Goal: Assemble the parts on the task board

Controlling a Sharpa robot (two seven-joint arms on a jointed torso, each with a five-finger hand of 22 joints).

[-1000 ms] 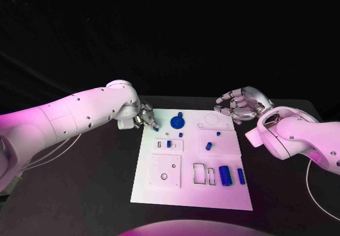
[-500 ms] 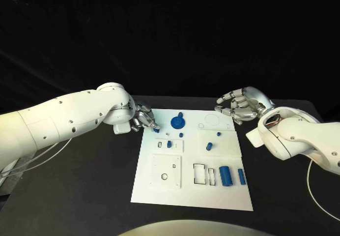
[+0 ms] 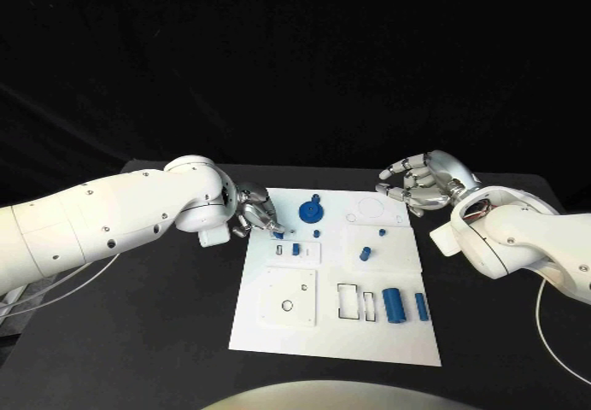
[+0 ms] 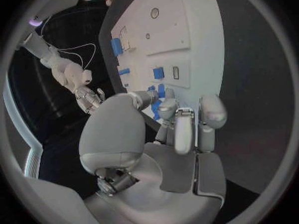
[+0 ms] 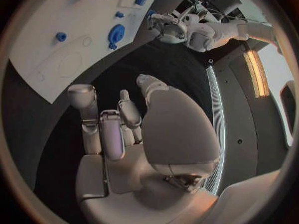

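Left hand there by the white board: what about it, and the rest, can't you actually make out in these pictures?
- Left hand: head view, too small to tell whether its fingertips pinch a blue piece; left wrist view, fingers overlap it.
- Small blue pegs: head view, too small for shape.
- Right hand: curled, palm hidden.

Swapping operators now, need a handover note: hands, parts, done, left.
Left hand: at the board's far left corner, fingertips on a small blue part; grip not clear.
Right hand: fingers curled, holds nothing, off the board's far right corner.
Parts: round piece far centre, small peg mid-board, two cylinders near right.
Done: cannot tell which parts are seated.
Left: white outline slots beside the cylinders look unfilled.
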